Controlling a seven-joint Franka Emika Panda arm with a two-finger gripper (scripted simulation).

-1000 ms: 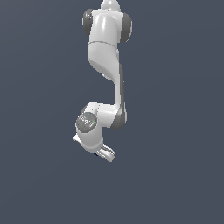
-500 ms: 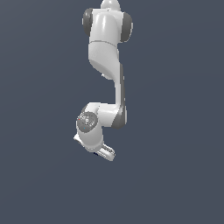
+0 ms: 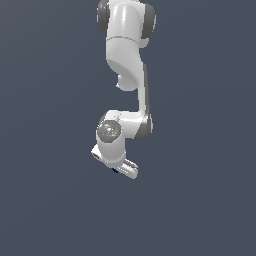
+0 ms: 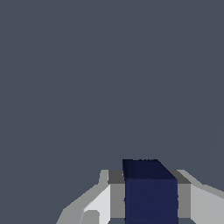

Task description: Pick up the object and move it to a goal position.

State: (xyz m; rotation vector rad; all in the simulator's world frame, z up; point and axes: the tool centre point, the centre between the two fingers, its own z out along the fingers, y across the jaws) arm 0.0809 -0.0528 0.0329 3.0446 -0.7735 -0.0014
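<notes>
The dark navy-blue cube (image 4: pixel 151 192) sits between my two grey finger pads (image 4: pixel 116 197) in the wrist view, touched on both sides. In the exterior view only a tiny dark speck of the cube (image 3: pixel 115 171) shows under the white hand. My gripper (image 3: pixel 118 170) is shut on the cube at the lower end of the white arm, near the middle of the exterior view.
The white arm (image 3: pixel 127 60) hangs down from the top of the exterior view. All around is a plain dark grey-blue surface with no other objects in sight.
The hand has shifted very slightly; the grip on the cube looks the same.
</notes>
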